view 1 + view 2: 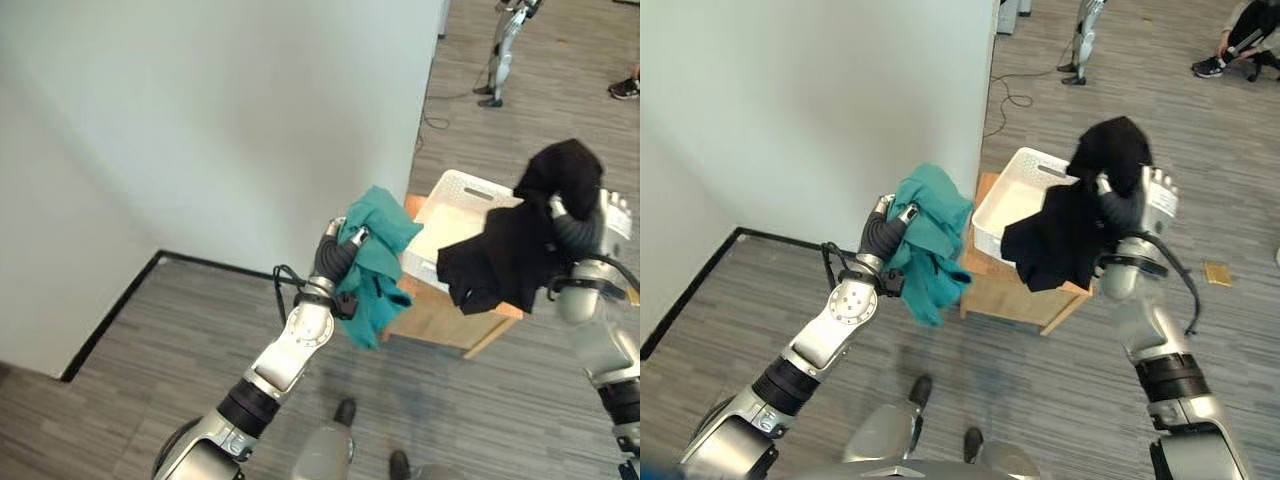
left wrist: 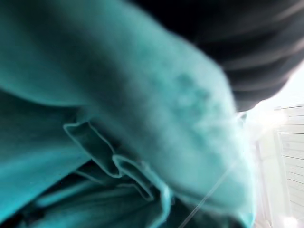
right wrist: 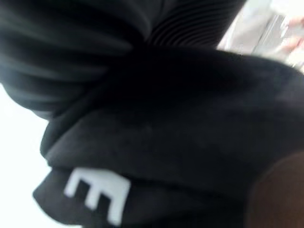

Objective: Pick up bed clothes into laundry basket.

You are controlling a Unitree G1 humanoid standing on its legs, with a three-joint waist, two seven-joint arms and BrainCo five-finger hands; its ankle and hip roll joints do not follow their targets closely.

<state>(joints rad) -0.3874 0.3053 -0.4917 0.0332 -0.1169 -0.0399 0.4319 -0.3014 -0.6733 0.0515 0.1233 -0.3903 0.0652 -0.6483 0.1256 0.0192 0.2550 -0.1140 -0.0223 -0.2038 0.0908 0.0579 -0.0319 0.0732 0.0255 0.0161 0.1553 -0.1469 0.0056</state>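
Observation:
A teal garment (image 1: 378, 262) hangs from my left hand (image 1: 341, 252), whose fingers are curled into the cloth, just left of the white laundry basket (image 1: 448, 193). From close, the left wrist view has the teal cloth (image 2: 118, 128) bunched right against the hand. A black garment (image 1: 1072, 220) with a white printed mark (image 3: 97, 192) is draped over and gripped by my right hand (image 1: 1137, 205), held up in front of the basket's right half. The basket (image 1: 1012, 198) sits on a low wooden table (image 1: 1025, 295).
A white wall (image 1: 200, 120) stands behind and to the left, with a dark baseboard (image 1: 110, 315) at the floor. A person's shoe (image 1: 625, 88) and another robot's legs (image 1: 505, 50) appear far back on the grey plank floor.

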